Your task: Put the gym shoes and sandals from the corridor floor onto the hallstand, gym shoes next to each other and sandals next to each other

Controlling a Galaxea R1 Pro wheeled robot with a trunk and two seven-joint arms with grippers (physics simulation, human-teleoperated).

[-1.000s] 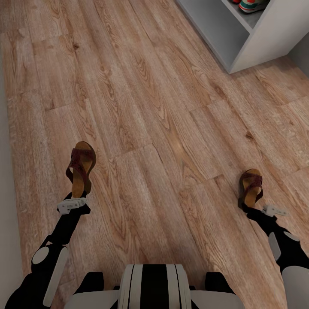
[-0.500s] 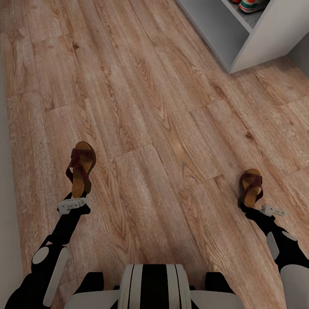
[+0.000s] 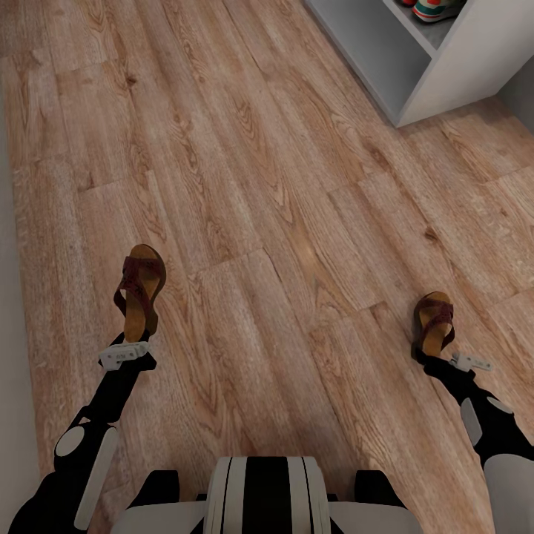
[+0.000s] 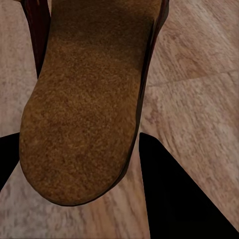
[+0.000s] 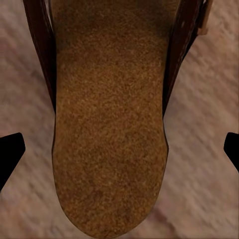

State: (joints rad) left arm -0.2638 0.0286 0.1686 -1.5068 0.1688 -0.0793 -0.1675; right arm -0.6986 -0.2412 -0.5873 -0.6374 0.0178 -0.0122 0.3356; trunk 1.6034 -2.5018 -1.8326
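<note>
Sandals are your job at this point: one sits at the tip of each tool, both on the wood floor and well apart from one another. Your left tool is at the heel of the left sandal, and in the left wrist view the footbed lies between the two dark fingers, which stand apart with floor showing on either side of the sole. Your right tool is at the heel of the right sandal; in the right wrist view its fingers are spread wide, clear of the sole on both sides. Neither tool grips anything yet.

Ahead of the right tool and well away stands the grey-white shoe rack, and on its shelf you can see a bit of one gym shoe, green and red on white. So the sneaker half looks done, or at least partly; how many shoes are up there, you cannot tell from this.

What is left, as I judge it: close on both sandals, lift them, carry them to the rack and set them side by side.
</note>
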